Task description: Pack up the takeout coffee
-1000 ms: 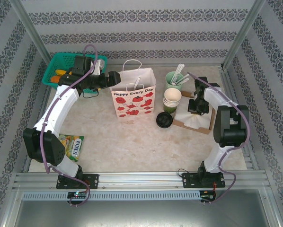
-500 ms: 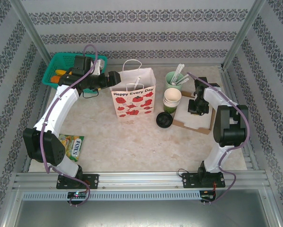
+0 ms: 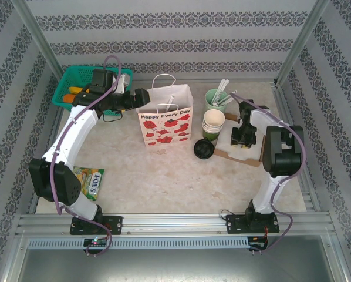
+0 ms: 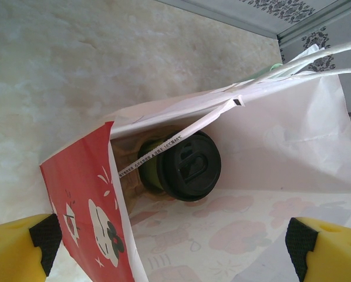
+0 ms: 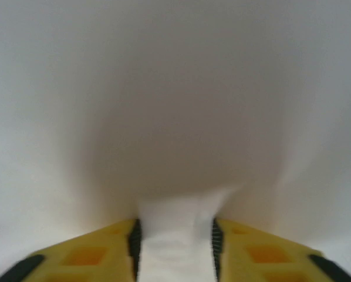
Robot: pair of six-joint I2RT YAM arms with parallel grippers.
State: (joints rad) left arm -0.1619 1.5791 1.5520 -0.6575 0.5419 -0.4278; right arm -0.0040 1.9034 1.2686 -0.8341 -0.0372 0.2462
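Observation:
In the left wrist view a takeout coffee [image 4: 184,167], dark green with a black lid, lies on its side at the bottom of the white paper bag [image 4: 269,135]. My left gripper [image 4: 175,252] hangs wide open over the bag's mouth, at the bag's left top corner [image 3: 141,97]. A black lid lies on the table right of the bag [image 3: 165,120]. My right gripper [image 3: 241,138] points down onto the white napkins [image 3: 250,150]. Its jaws stand a little apart with a fold of napkin [image 5: 174,235] between the pads.
A stack of lidless cups [image 3: 213,122] and a mint cup of white utensils [image 3: 218,97] stand between the bag and the right arm. The napkins lie on a cardboard tray [image 3: 225,154]. A green basket [image 3: 76,79] sits far left, and a snack packet [image 3: 88,181] lies near left.
The right gripper has shifted toward the near side and down onto the napkins, and its jaws have parted from shut. The left arm and bag have not moved.

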